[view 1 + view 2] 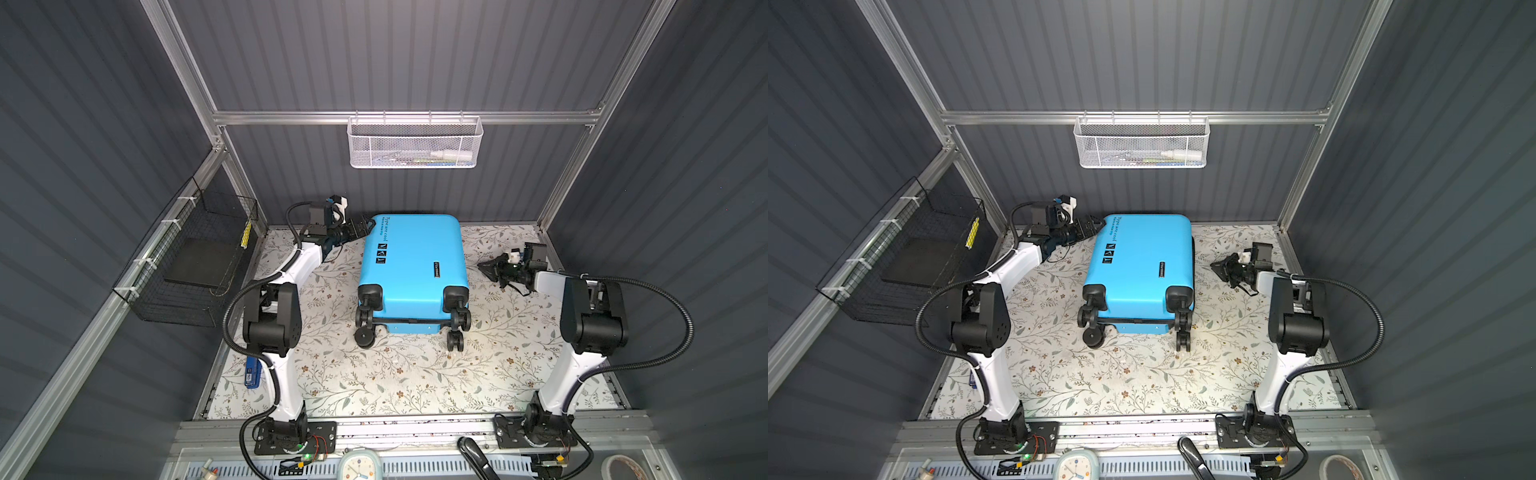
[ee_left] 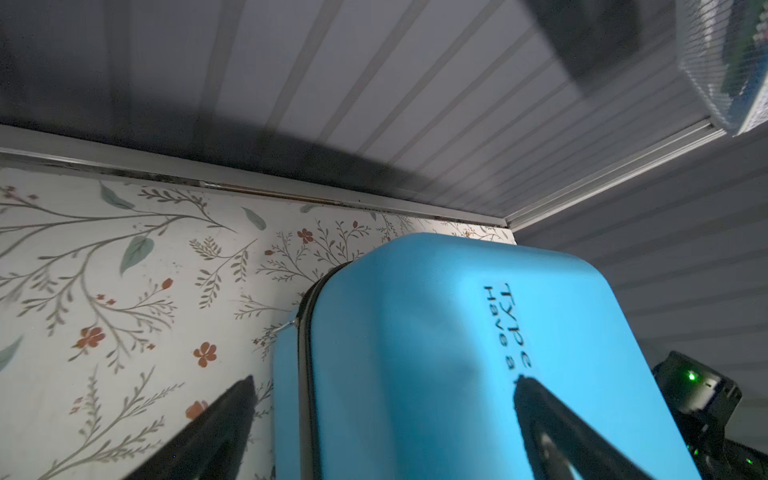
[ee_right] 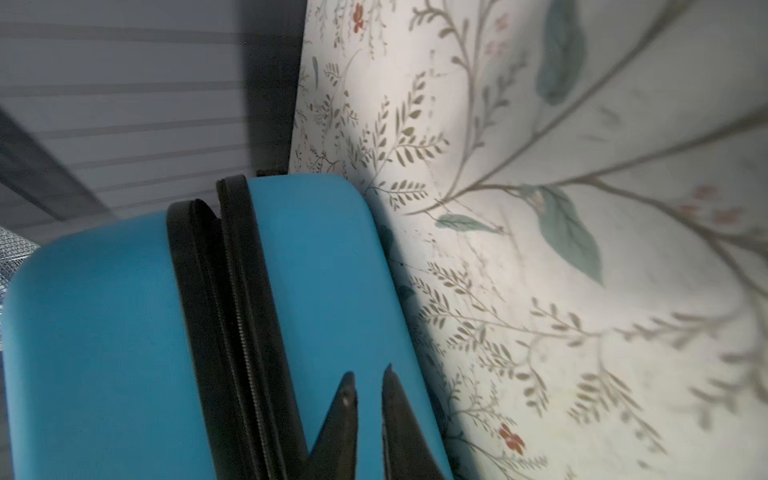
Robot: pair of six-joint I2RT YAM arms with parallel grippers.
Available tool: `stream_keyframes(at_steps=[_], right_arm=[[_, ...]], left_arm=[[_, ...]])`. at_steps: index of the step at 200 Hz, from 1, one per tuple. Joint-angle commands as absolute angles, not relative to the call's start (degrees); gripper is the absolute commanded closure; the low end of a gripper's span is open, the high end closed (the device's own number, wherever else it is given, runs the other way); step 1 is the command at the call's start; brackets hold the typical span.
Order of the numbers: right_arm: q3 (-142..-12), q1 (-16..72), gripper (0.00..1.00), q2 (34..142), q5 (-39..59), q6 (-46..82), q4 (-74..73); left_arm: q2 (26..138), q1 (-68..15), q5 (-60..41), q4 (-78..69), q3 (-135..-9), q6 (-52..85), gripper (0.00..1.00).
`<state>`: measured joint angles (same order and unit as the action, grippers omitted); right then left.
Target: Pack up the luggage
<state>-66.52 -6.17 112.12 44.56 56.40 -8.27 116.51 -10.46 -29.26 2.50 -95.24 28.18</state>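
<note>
1. The left gripper [image 1: 368,226] [image 1: 1098,222] [image 2: 384,380] is released, its fingers spread wide.
2. A far corner of the blue suitcase [image 1: 411,257] [image 1: 1142,257] [image 2: 415,353] [image 3: 95,332] sits in the gap between those spread fingers. One finger is out over the flowered table cover [image 1: 374,374] beside the shell. The other is over the top of the shell, next to the black lettering. Whether either finger touches the shell cannot be told.
3. The right gripper [image 1: 482,267] [image 1: 1214,266] [image 3: 370,374] is almost clenched. Only a thin slit shows between its fingers, and nothing is in it.
4. In both top views the right fingertips point at the long side of the suitcase. They are near it but apart, with a strip of flowered cover between them and the shell.
5. The suitcase lies flat on the table cover between the two grippers, with its lettered side up. Its black wheels are at the end away from the left fingers, toward the arm bases.
6. In the right wrist view a black zip band runs along the side facing the right fingers. Its two edges stand a little apart at the far corner.
7. A white mesh basket [image 1: 413,143] [image 1: 1142,143] hangs on the back wall, above and beyond both sets of fingers.
8. A black wire basket [image 1: 195,266] [image 1: 905,266] is fixed to the side wall, behind the left gripper and well apart from it.
</note>
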Motion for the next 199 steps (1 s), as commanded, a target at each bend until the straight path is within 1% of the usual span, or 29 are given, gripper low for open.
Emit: stream_keyframes(at_steps=[1, 24, 55, 75, 99, 111, 130, 144, 154, 167, 172, 199], right_arm=[[-70.93, -3.69, 0.85, 114.09, 44.56, 55.5, -5.25], [-74.02, -1.04, 0.85, 116.13, 45.23, 55.54, -3.96], [-75.68, 0.86, 0.85, 117.59, 46.38, 55.67, -3.22], [-75.62, 0.84, 0.84, 117.71, 46.41, 55.83, -2.82], [-74.09, -0.08, 0.83, 115.45, 45.41, 54.71, -1.79], [-73.24, -1.16, 0.78, 113.59, 44.73, 53.14, -0.05], [-70.23, -2.99, 0.72, 109.0, 42.56, 50.79, 2.33], [-67.54, -3.8, 0.65, 105.06, 41.13, 48.75, 4.32], [-65.46, -4.03, 0.61, 101.93, 40.39, 47.44, 5.36], [-62.15, -4.04, 0.54, 97.43, 39.49, 46.33, 6.02], [-60.65, -4.04, 0.51, 95.47, 39.46, 46.32, 5.73], [-53.37, -3.32, 0.39, 84.4, 39.36, 46.74, 5.76]], left_arm=[[118.04, -11.73, -35.3, 1.82, -99.88, 30.09, 0.0], [118.55, -14.61, -37.89, 2.04, -101.43, 29.98, 0.0], [116.37, -16.95, -39.18, -0.11, -96.97, 30.41, 0.0], [114.41, -16.97, -38.84, -4.06, -92.41, 32.24, 0.0], [112.04, -16.8, -36.21, -4.46, -90.0, 32.57, 0.0], [109.99, -16.24, -33.67, -4.18, -88.7, 32.43, 0.0], [106.16, -14.23, -30.73, -5.11, -86.2, 33.15, 0.0], [103.49, -12.7, -28.98, -5.41, -84.39, 33.83, 0.0], [101.49, -11.94, -28.06, -5.16, -83.07, 33.75, 0.0], [99.07, -11.45, -28.16, -4.73, -81.57, 33.38, 0.0], [98.04, -11.34, -28.38, -4.75, -78.8, 33.16, 0.0], [92.65, -11.34, -30.25, -4.21, -72.79, 32.17, 0.0]])
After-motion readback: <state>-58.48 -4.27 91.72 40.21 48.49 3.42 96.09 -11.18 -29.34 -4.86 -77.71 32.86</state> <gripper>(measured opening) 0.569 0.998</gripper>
